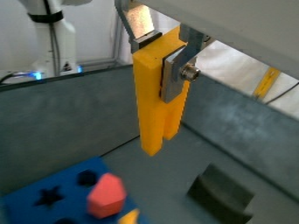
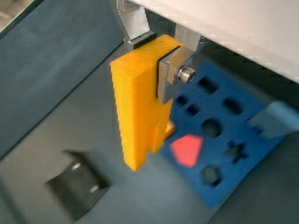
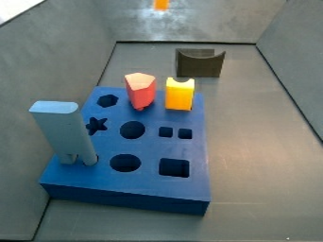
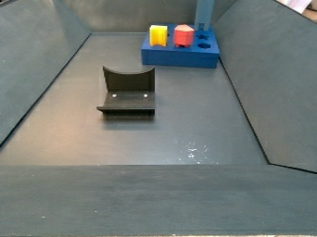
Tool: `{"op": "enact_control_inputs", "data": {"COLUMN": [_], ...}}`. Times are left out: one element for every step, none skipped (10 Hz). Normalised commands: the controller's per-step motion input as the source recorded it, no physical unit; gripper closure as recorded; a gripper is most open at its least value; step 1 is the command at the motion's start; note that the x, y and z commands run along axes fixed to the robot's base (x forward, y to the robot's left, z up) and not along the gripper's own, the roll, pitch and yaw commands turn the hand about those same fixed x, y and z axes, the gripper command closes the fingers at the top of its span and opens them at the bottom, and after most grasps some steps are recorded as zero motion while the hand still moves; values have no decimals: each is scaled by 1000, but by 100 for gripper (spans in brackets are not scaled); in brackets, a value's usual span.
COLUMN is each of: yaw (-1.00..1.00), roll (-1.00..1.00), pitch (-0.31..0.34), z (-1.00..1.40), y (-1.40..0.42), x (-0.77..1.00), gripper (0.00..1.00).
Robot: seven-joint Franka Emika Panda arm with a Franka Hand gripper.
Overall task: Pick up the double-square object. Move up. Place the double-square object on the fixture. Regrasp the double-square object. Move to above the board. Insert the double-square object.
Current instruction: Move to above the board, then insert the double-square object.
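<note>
In both wrist views my gripper is shut on the upper part of the double-square object, a long orange-yellow block hanging upright well above the floor. Its lower end is a small orange patch at the upper edge of a side view. The fixture stands empty on the floor below. The blue board lies off to one side of the hanging block.
On the board stand a red peg, a stubby yellow block and a tall pale-blue block. Sloping grey walls enclose the floor.
</note>
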Motion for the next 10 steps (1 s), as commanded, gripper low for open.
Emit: {"op": "enact_control_inputs", "data": {"yaw": [-44,-45,-33,-25,-15,-11,0,0,-43,-246], "roll": [-1000,-1000,-914,-695,-476,-271,0,0,-174,-187], "pitch": [-69,-77,-97,-94,-91,-70,0,-3,-1,-99], "z": [-1,0,-1,-3,3,-1,0,-29,-237,-180], "y": [-275,-130,-18,9,21,14,0,-131,-557,-763], "x": [-261,-177,-120,-101,-89,-66,-49,-34,29,0], "gripper": [100,100,100,100,100,100,100,100,100,100]}}
